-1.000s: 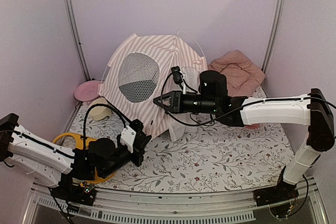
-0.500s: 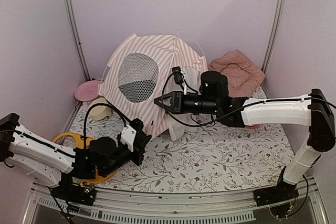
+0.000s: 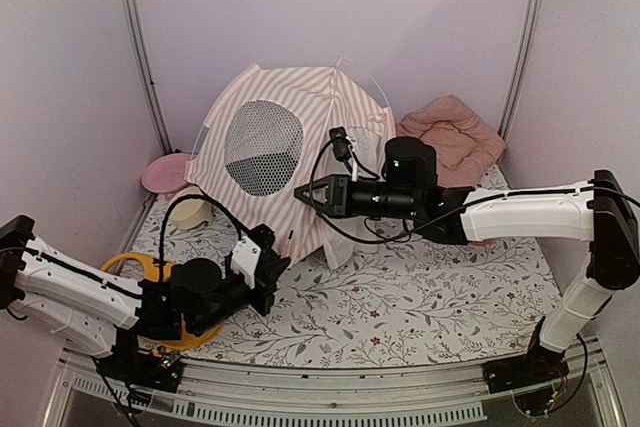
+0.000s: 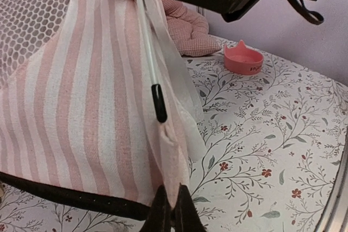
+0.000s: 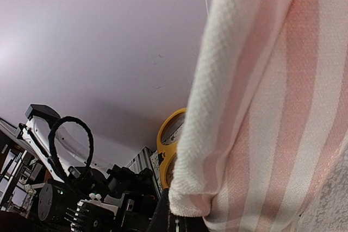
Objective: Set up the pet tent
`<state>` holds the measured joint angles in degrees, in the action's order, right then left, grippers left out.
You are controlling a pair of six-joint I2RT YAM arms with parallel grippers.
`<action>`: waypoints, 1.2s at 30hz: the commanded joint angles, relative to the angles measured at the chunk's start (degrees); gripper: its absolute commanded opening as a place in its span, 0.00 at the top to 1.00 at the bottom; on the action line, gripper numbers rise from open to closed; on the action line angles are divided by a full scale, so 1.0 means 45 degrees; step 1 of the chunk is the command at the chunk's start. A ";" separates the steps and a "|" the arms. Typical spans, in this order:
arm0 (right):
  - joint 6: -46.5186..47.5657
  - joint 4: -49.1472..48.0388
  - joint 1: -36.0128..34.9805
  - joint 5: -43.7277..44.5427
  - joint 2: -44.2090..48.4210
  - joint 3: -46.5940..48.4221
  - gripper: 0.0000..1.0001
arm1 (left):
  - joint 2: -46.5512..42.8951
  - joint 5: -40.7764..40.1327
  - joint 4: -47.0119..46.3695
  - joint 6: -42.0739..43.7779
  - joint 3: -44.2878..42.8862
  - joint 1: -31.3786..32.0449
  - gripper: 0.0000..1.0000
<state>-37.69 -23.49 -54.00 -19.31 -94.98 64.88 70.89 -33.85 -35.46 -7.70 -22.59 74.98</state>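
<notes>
1. Top external view: the pet tent [image 3: 275,157] stands domed and upright at the back left of the floral surface [image 3: 420,297], close to the rear wall. Its round mesh window [image 3: 263,147] faces the arms.
2. Down the tent's front seam runs a thin wire pole [image 4: 148,52]. Its black tip [image 4: 159,103] lies bare against the striped fabric, above the lower corner. To my eye it is not yet seated in any pocket.
3. The left gripper [image 4: 173,215] is held above the surface with its fingertips pressed together on the hem of that bottom corner. I judge it is pinning the corner and drawing the seam taut so the pole end has somewhere to go.
4. The right gripper [image 3: 302,193] reaches in higher on the same seam. The right wrist view shows a rolled striped edge pinched between its closed tips, probably holding the fabric up against the pull from below.
5. Further out, a pink checked cushion [image 3: 455,132] lies just beside the tent at the back right.
6. A pink cat-eared bowl [image 4: 243,58] rests on the surface to the right, well apart from the seam.
7. A pink dish [image 3: 165,172] sits at the tent's left, and a yellow ring [image 3: 125,265] lies under the left arm. None of these is in the way of the work.
</notes>
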 commanded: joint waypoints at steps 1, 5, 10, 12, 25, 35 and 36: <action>0.0202 -0.0473 0.0350 0.0728 -0.0273 0.0227 1.00 | -0.0369 0.0532 0.0279 0.0107 -0.0315 0.0037 1.00; 0.0193 -0.0472 0.0342 0.0754 -0.0319 0.0177 1.00 | -0.0477 0.0515 0.0267 0.0111 -0.0293 0.0036 1.00; 0.0192 -0.0479 0.0343 0.0785 -0.0339 0.0152 1.00 | -0.0591 0.0510 0.0279 0.0153 -0.0294 0.0034 1.00; 0.0194 -0.0461 0.0351 0.0795 -0.0380 0.0152 1.00 | -0.0664 0.0529 0.0269 0.0197 -0.0316 0.0029 1.00; 0.0206 -0.0278 0.0253 0.0893 -0.0671 0.0461 1.00 | -0.0788 0.0777 0.0397 0.0542 -0.0577 0.0038 1.00; 0.0271 0.0053 0.0307 0.1654 -0.0425 0.0523 1.00 | -0.0154 0.1081 0.0700 0.0813 -0.0818 0.0255 1.00; 0.0271 0.0115 0.0343 0.1708 -0.0403 0.0543 1.00 | -0.0100 0.1047 0.0728 0.0814 -0.0837 0.0311 1.00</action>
<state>-37.71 -24.36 -54.00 -18.26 -96.62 65.43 69.45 -32.38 -32.12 -4.95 -24.51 74.98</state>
